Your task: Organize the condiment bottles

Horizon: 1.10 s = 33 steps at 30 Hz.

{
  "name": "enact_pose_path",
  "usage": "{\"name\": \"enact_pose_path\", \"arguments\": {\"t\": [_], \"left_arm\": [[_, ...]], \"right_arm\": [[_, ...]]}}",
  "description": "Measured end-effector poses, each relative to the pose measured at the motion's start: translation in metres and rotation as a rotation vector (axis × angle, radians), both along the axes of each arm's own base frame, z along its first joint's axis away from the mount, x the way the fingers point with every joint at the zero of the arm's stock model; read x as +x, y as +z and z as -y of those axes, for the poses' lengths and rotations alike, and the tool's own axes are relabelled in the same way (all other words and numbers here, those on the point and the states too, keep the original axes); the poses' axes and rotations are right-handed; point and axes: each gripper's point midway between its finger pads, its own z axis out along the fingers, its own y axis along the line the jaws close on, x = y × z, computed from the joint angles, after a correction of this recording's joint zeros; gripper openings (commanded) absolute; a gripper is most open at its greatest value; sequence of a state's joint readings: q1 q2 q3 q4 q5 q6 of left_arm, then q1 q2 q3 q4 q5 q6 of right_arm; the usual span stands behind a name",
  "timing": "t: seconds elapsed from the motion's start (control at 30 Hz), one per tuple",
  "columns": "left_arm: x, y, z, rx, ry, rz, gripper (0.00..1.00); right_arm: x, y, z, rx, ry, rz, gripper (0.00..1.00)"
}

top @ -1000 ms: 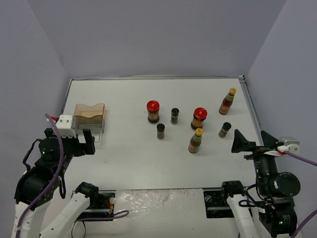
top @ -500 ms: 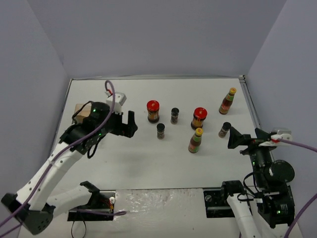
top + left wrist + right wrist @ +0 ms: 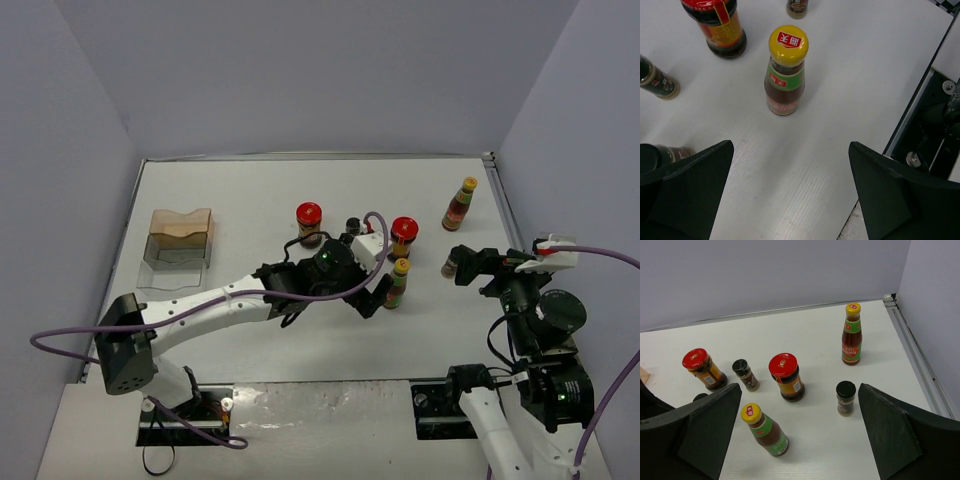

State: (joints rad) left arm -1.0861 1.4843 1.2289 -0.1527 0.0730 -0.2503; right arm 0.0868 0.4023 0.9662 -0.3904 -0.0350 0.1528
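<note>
Both wide open and empty: left gripper (image 3: 791, 145) near a yellow-capped sauce bottle (image 3: 785, 75), right gripper (image 3: 800, 386) touching nothing.

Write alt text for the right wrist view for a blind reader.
Condiment bottles and jars stand on a white table, framed by the open right tool. A yellow-capped sauce bottle is nearest, a second sauce bottle far back right; between them are a left red-lidded jar, a middle red-lidded jar, a left spice jar and a right spice jar, both black-capped.
</note>
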Motion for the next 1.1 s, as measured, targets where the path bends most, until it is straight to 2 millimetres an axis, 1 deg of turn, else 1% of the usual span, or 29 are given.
{"name": "enact_pose_path", "arguments": {"t": [0.07,0.17,0.27,0.6,0.8,0.87,1.1], "left_arm": [[0.002,-0.006,0.011,-0.007,-0.013,0.01,0.97],[0.009,-0.012,0.021,-0.019,-0.009,0.023,0.97],[0.02,-0.014,0.031,-0.046,0.001,0.045,0.97],[0.037,-0.038,0.071,-0.077,-0.014,0.053,0.86],[0.04,-0.048,0.079,-0.081,-0.021,0.053,0.76],[0.042,-0.049,0.082,-0.085,-0.023,0.055,0.71],[0.044,-0.051,0.089,-0.105,-0.035,0.068,0.61]], "right_arm": [[-0.001,0.002,0.0,0.001,0.001,0.005,1.0],[-0.001,0.004,-0.001,0.001,0.007,0.009,1.0],[-0.001,0.003,-0.001,0.002,0.008,0.008,1.0],[-0.008,0.008,-0.001,0.003,0.011,0.019,1.0],[-0.011,0.011,-0.002,0.004,0.015,0.028,1.0],[-0.012,0.01,-0.002,0.004,0.015,0.027,1.0],[-0.013,0.009,-0.002,0.003,0.016,0.021,1.0]]}}
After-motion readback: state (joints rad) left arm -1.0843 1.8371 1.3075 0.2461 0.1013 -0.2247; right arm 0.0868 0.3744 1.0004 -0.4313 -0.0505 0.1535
